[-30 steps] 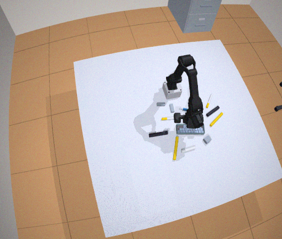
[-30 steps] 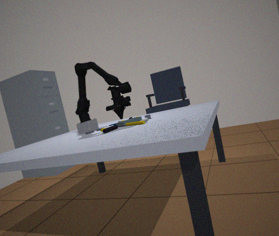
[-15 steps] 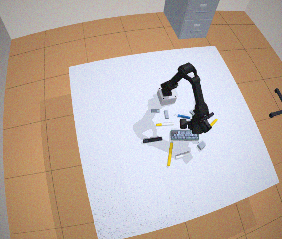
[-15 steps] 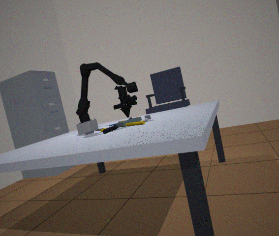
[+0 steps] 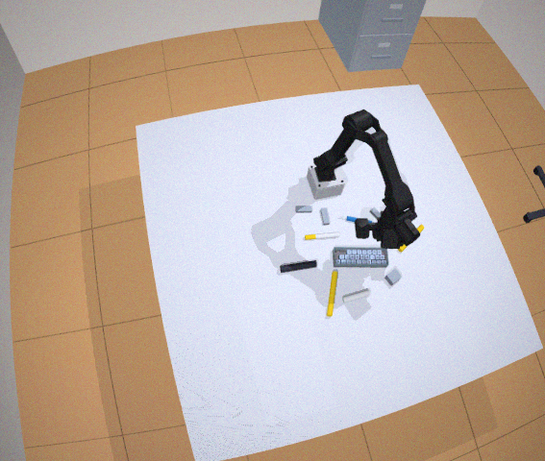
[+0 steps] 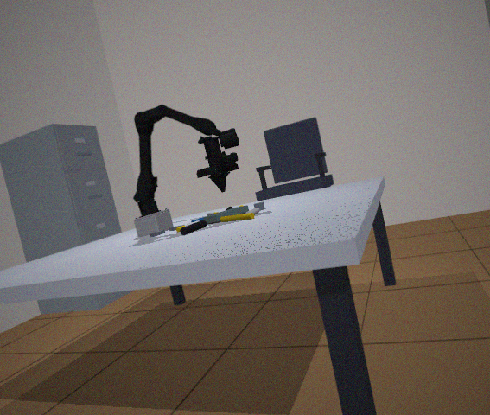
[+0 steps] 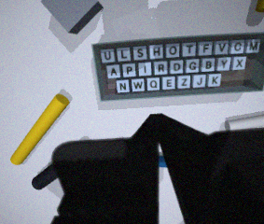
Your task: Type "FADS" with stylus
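Note:
My gripper (image 6: 223,191) (image 7: 156,119) is shut and empty, fingertips pointing down and raised above the desk. In the wrist view the tips appear just below the keyboard (image 5: 360,257) (image 7: 185,66). On it the F key (image 7: 206,48) and S key (image 7: 140,51) are in the top row, the A key (image 7: 114,71) and D key (image 7: 176,66) in the middle row. A blue stick (image 5: 351,218) (image 7: 163,161) with a thin pale tip, possibly the stylus, lies on the desk, partly hidden by the gripper. A yellow-and-white stick (image 5: 309,236) lies beside it; which one is the stylus is unclear.
A yellow stick (image 5: 332,292) (image 6: 237,217), a black stick (image 5: 298,266) (image 6: 194,226) and a white piece (image 5: 356,295) lie around the keyboard. A grey block (image 5: 393,276) (image 7: 73,13) is near its corner. Another yellow stick (image 7: 40,129) and a dark stick (image 7: 44,176) lie beside the gripper.

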